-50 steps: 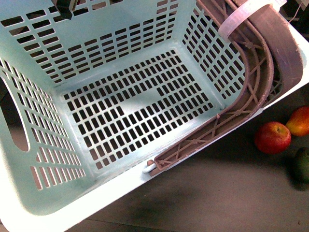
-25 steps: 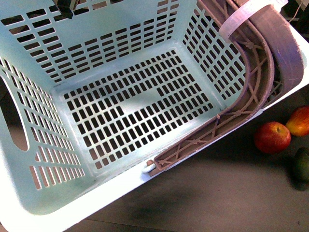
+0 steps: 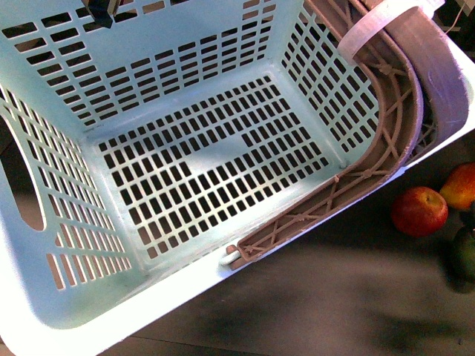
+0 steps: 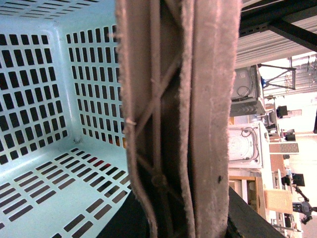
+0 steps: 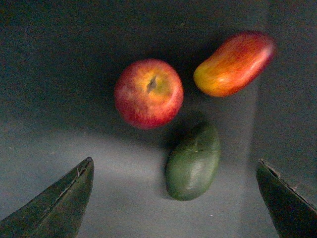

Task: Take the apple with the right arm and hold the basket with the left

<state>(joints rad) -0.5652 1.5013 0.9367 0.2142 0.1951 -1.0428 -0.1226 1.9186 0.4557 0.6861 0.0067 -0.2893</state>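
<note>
Our right claw [image 5: 174, 162] stands wide open and empty above the apple [image 5: 148, 93], which lies near the basket [image 3: 185, 289] with bare table [image 3: 334, 297] between; of the left claw we cannot tell.

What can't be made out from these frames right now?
Left gripper: only its fingertips show; in left wrist view the brown handles fill the middle of the frame, so its grip is unknown.
Orange-red fruit and green fruit: front view, cut by the right edge.
Dark object at the far wall of the basket: front view, cut by the top edge, unidentifiable.
Right gripper: right wrist view shows only open fingertips; height above the apple unclear.
</note>
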